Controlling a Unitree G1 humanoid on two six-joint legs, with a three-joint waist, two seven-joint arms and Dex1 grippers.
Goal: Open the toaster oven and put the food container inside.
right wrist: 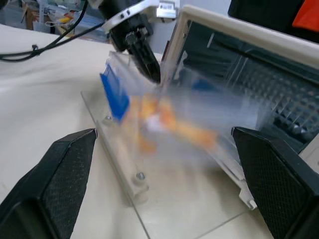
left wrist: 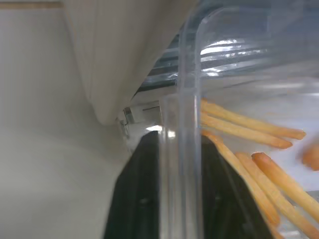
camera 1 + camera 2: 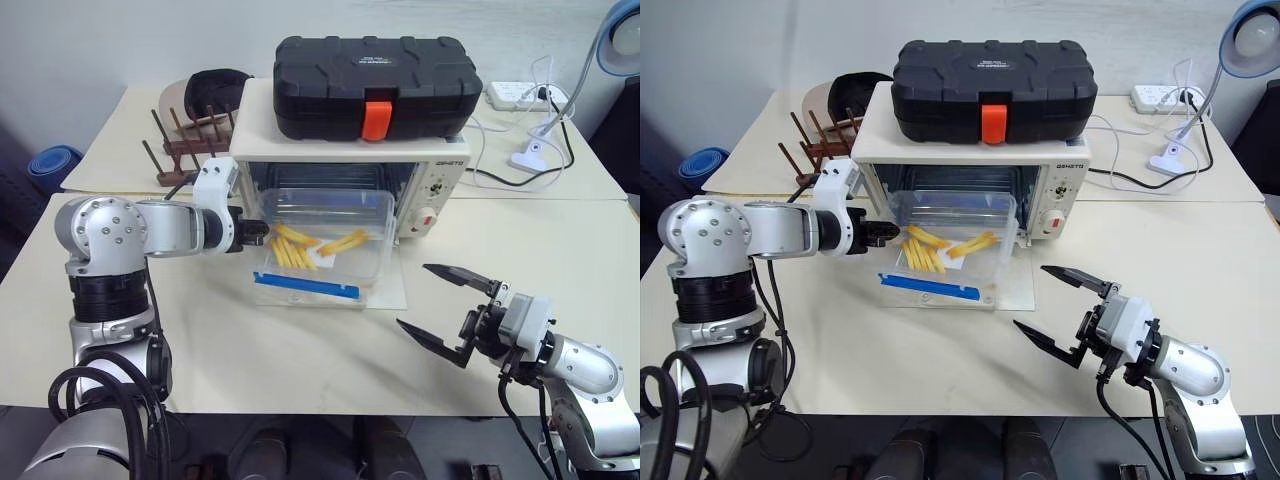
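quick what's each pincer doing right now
Left pincer: closed on the wall of the food container, one finger on either side.
Right pincer: open, holding nothing.

I saw the food container (image 3: 322, 243) as clear, glossy plastic with an opaque blue clip, its wall catching bright highlights in the left wrist view. The toaster oven (image 3: 440, 185) looked like smooth cream-painted metal, its lowered door (image 3: 1012, 289) glass and its rack thin wire. The black hard case (image 3: 377, 85) on top was matt, ribbed plastic with a glossy orange latch. The table (image 3: 300, 350) looked smooth and matt. The dish rack (image 3: 185, 145) looked like dark wood.
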